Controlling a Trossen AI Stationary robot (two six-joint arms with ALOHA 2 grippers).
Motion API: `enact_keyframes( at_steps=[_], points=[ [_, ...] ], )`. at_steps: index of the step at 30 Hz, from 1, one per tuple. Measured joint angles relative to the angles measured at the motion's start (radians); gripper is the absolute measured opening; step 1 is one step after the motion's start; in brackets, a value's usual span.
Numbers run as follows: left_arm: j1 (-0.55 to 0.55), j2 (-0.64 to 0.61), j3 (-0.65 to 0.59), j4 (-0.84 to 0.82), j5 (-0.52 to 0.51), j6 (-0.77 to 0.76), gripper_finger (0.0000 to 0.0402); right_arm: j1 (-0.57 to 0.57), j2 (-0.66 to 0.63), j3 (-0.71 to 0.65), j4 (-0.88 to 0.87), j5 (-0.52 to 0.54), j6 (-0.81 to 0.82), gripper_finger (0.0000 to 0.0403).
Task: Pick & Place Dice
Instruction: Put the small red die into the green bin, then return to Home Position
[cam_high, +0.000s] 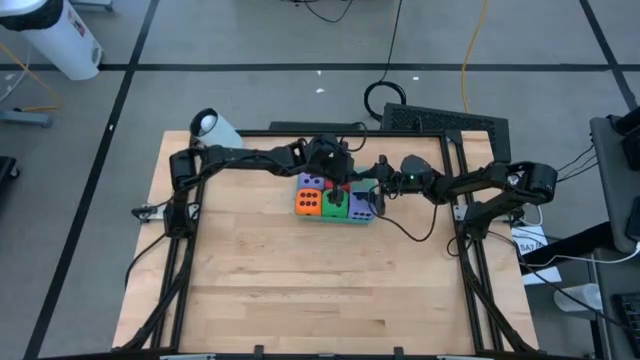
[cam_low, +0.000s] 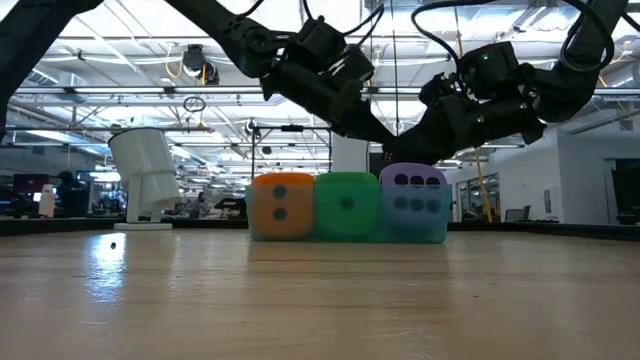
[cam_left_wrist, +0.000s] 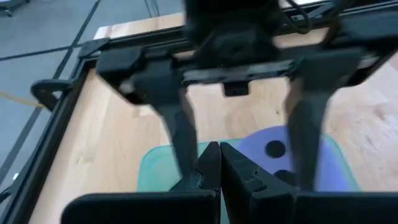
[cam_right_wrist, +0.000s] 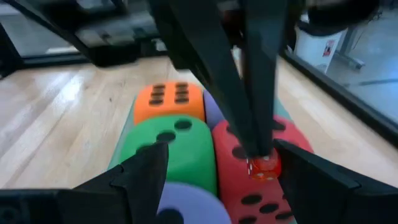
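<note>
My two dark arms reach inward over the wooden table (cam_high: 300, 290) and meet above the dice. The dice are soft rounded cubes with dark pips, packed together on a flat translucent green square (cam_left_wrist: 152, 168): orange die (cam_low: 281, 206), green die (cam_low: 347, 205), two lavender dice (cam_low: 413, 204), red die (cam_right_wrist: 264, 168). My right gripper (cam_right_wrist: 217, 171) stands wide open around a tiny clear red die, holding nothing. My left gripper (cam_left_wrist: 221, 165) is closed on that tiny die, its tips just above the dice.
</note>
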Motion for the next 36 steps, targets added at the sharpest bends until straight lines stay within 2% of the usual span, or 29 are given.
enact_keyframes(
  at_steps=[14, 18, 21, 23, 25, 30, 36],
  points=[
    [0.021, 0.0, 0.0, -0.058, -0.044, 0.018, 0.0002, 0.005, 0.0, -0.001, 0.067, 0.018, 0.007, 0.0277],
    [0.03, -0.045, -0.001, -0.103, -0.043, 0.007, 0.0002, -0.001, -0.012, -0.001, 0.055, 0.026, 0.028, 0.0277],
    [0.058, -0.128, -0.025, -0.127, 0.056, 0.003, 0.0002, -0.012, -0.056, -0.002, 0.044, 0.015, 0.074, 0.0277],
    [0.08, -0.201, -0.073, -0.109, 0.144, 0.002, 0.0001, -0.024, -0.105, -0.015, 0.03, -0.011, 0.083, 0.0277],
    [0.101, -0.292, -0.145, -0.077, 0.176, -0.004, 0.0001, -0.035, -0.16, -0.026, 0.017, -0.028, 0.091, 0.0272],
    [0.142, -0.519, -0.342, -0.022, 0.136, -0.025, 0.0001, -0.064, -0.34, -0.047, -0.073, -0.025, 0.107, 0.0218],
    [0.164, -0.783, -0.536, -0.011, 0.104, -0.103, 0.0002, -0.078, -0.593, -0.05, -0.348, 0.004, 0.205, 0.0099]
  ],
)
